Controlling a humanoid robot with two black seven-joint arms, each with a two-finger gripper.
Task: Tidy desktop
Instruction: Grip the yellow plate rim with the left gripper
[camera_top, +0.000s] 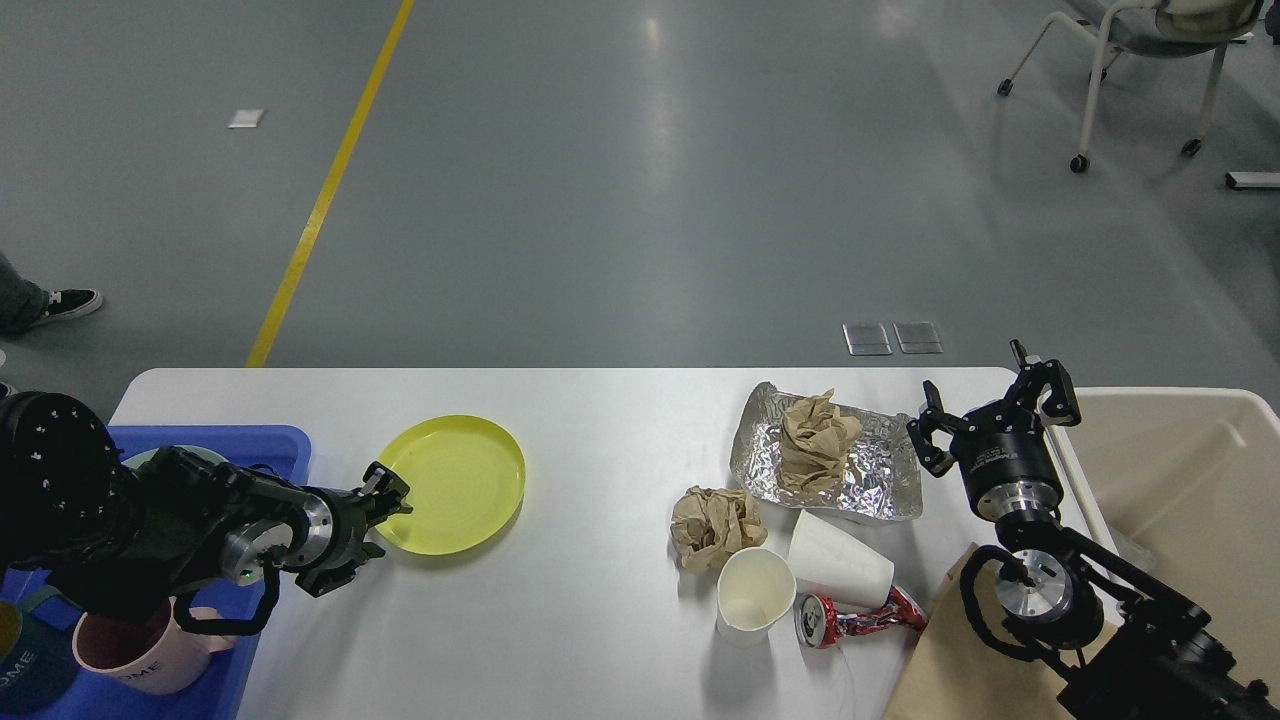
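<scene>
The white desktop (600, 450) holds a yellow plate (455, 480) at the left. On the right side lie a foil sheet (865, 480) with crumpled brown paper (815, 430) on it, a brown paper ball (712, 522), an upright white cup (750, 592), a tipped white cup (838, 568) and a crushed red can (855, 618). My left gripper (365, 530) is open at the plate's left rim, its upper finger at the edge. My right gripper (990, 405) is open, raised beside the foil's right end, holding nothing.
A blue tray (250, 445) at the left edge holds a pink mug (130, 655) and a dark mug (20, 680). A cream bin (1190, 500) stands off the table's right end. A brown paper bag (950, 665) lies at the front right. A chair (1130, 40) stands far back.
</scene>
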